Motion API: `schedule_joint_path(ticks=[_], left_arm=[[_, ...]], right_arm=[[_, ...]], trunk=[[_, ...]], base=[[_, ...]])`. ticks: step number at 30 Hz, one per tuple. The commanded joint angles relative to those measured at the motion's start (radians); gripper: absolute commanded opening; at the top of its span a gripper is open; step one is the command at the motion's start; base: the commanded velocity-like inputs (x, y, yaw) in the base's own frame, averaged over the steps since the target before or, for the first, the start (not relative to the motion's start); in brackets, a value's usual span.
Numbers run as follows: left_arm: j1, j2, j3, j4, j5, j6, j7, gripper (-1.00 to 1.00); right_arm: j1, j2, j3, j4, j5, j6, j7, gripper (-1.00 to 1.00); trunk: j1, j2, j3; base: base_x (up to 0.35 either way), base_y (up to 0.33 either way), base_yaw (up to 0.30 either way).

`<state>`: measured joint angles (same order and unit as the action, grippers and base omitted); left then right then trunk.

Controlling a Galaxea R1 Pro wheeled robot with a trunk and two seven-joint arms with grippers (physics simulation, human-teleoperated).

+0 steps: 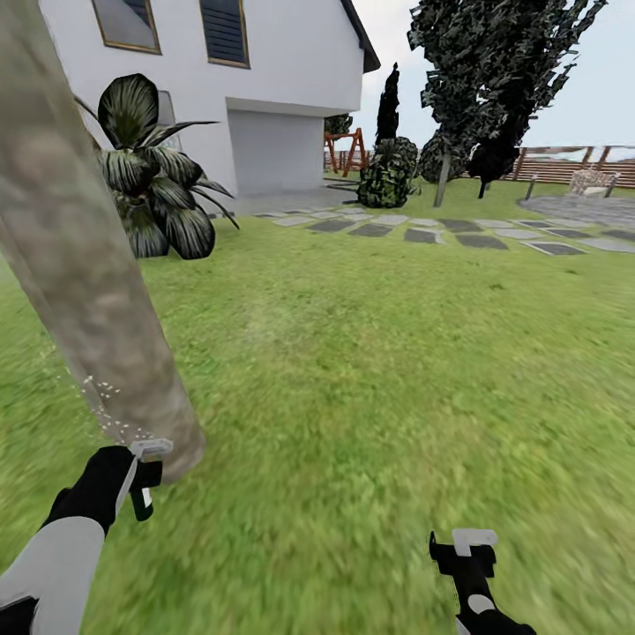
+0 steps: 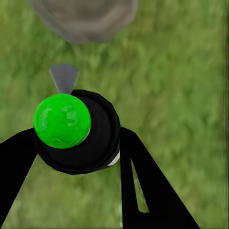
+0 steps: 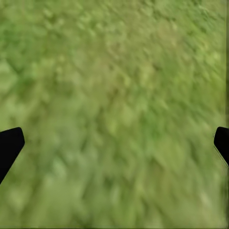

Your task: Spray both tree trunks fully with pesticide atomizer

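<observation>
Pesticide atomizer (image 2: pixel 71 131) (green cap, black body, grey nozzle): clamped between the left gripper (image 1: pixel 141 476) fingers, nozzle toward the tree trunk (image 1: pixel 79 265) just ahead; white pesticide (image 1: pixel 101 401) specks show in the head view. Right gripper (image 3: pixel 114 143): spread apart, holding nothing, above grass (image 3: pixel 119 71). Beyond: stepping stones (image 1: pixel 441 231), house (image 1: pixel 265 79)

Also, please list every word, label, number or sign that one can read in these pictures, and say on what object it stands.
None can be read.
pesticide atomizer: green cap and black body, plain; no label shows.
left gripper and right gripper: no marking.
tree trunk: bare mottled bark.
house: plain white walls, no number or sign.
</observation>
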<state>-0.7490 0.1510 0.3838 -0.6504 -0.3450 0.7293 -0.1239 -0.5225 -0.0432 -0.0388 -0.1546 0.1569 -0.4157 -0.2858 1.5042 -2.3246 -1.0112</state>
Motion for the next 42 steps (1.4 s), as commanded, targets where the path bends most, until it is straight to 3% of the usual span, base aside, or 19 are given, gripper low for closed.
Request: schedule_joint_path(ticks=[1, 10, 23, 28, 31, 37, 38, 42], left_arm=[[0.0, -0.001, 0.005, -0.003, -0.011, 0.004, -0.01, -1.0], [-0.001, -0.001, 0.01, -0.005, -0.011, 0.004, -0.01, -1.0], [-0.004, 0.007, 0.008, -0.009, -0.01, 0.007, -0.01, -1.0], [-0.026, -0.01, 0.005, -0.01, -0.009, 0.015, -0.009, -1.0], [-0.072, -0.018, -0.001, -0.009, -0.01, 0.026, -0.004, -1.0], [-0.078, 0.017, 0.0, -0.009, -0.013, 0.043, -0.005, -1.0], [-0.079, 0.013, -0.002, -0.009, -0.013, 0.044, -0.005, -1.0], [-0.119, -0.052, -0.011, -0.01, -0.016, 0.055, -0.004, -1.0]], right_arm=[[-0.001, 0.0, -0.004, 0.001, 0.01, -0.002, -0.004, 1.0], [-0.001, 0.0, -0.004, 0.001, 0.01, -0.002, -0.003, 1.0], [-0.001, 0.0, -0.004, 0.001, 0.01, -0.002, -0.004, 1.0], [-0.001, 0.0, -0.004, 0.001, 0.01, -0.002, -0.004, 1.0], [-0.001, 0.0, -0.004, 0.001, 0.01, -0.002, -0.004, 1.0], [-0.001, 0.0, -0.004, 0.001, 0.01, -0.002, -0.004, 1.0], [-0.001, 0.0, -0.004, 0.001, 0.01, -0.002, -0.004, 1.0], [-0.001, 0.0, -0.004, 0.0, 0.01, -0.002, -0.004, 1.0]], trunk=[[0.0, 0.0, -0.001], [0.0, 0.0, -0.001], [0.0, 0.0, -0.001], [0.0, 0.0, -0.001], [0.0, 0.0, -0.001], [0.0, 0.0, -0.001], [0.0, 0.0, -0.001], [0.0, 0.0, -0.001]], base=[[0.083, -0.267, 0.0], [0.079, -0.269, 0.028], [0.103, -0.15, 0.267], [0.001, 0.0, 0.277], [0.0, 0.0, 0.277], [0.0, 0.0, 0.277], [0.0, 0.0, 0.277], [0.0, 0.0, 0.218]])
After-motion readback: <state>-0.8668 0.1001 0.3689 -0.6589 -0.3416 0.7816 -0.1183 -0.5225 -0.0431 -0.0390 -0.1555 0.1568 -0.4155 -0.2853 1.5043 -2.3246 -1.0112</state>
